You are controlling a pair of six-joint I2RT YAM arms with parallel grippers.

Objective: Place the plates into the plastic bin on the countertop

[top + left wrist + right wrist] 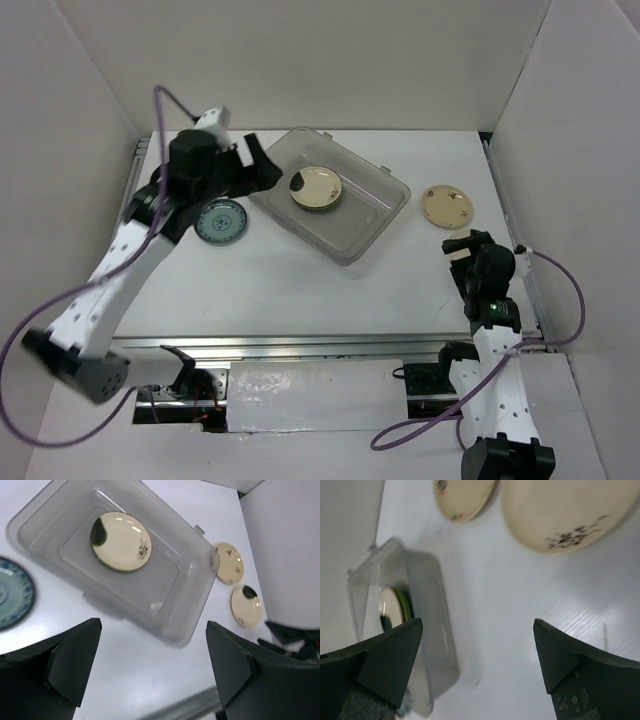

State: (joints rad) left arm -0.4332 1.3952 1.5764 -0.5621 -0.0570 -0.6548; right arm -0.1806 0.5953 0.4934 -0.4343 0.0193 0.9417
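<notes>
The left gripper (260,165) hangs above the plastic bin (372,214), fingers spread, empty; a stack of plates lies inside, a cream one on top; the right gripper (462,244), fingers also spread, sits near an outside cream plate (447,206).

No legible text, labels or numbers, plates (120,541) bear only painted motifs

Top camera looks down; both wrist cameras share the plastic bin (167,582).
</notes>
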